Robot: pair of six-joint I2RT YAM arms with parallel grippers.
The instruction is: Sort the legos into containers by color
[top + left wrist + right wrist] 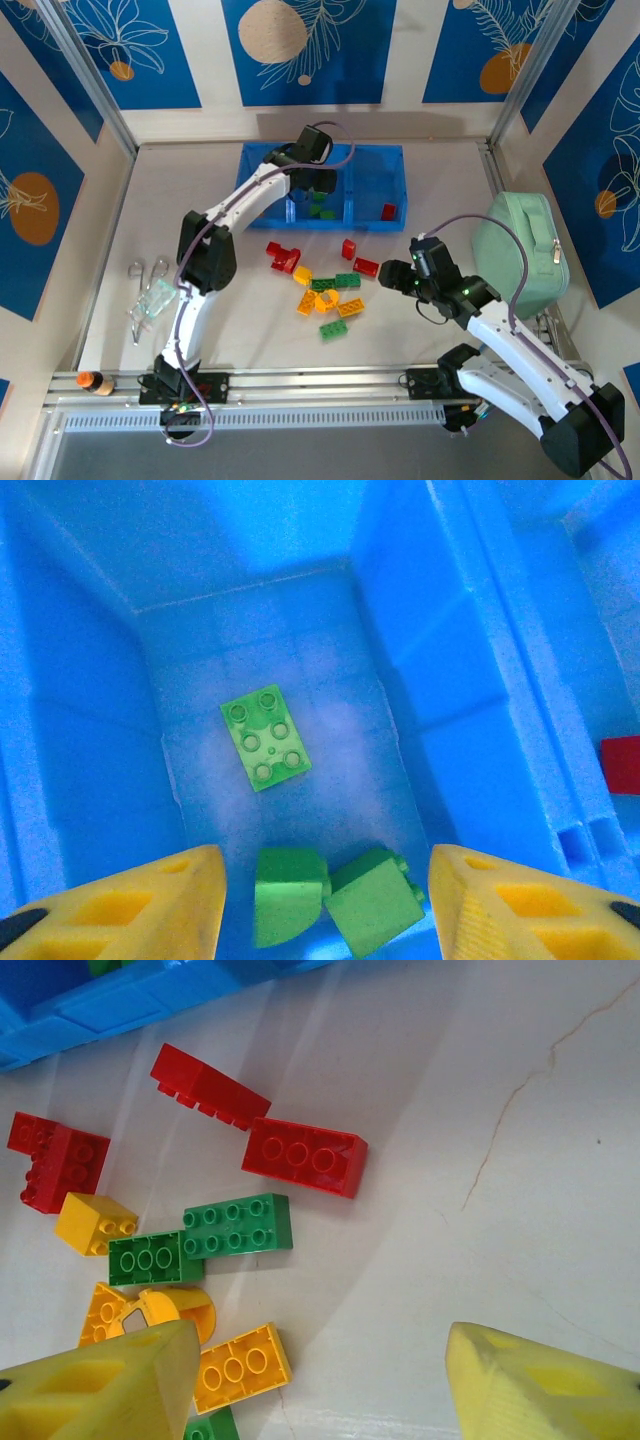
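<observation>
The containers are three compartments of one blue bin point(375, 152) at the back of the table. My left gripper point(325, 900) hangs open inside the middle compartment point(440, 630). Two green legos point(290, 892) lie loose on its floor between the fingers, and a flat green one point(265, 737) lies further in. The right compartment has one red lego point(388, 210) in it. My right gripper point(320, 1380) stands open over bare table beside the loose pile point(320, 285). That pile includes red legos point(305, 1155), green legos point(238, 1225) and an orange lego point(240, 1365).
A mint-green zippered pouch point(520, 250) sits at the right edge, close behind my right arm. Metal scissors and a clear plastic item point(150, 295) lie at the left. A small orange-capped bottle point(90, 382) rests on the near rail.
</observation>
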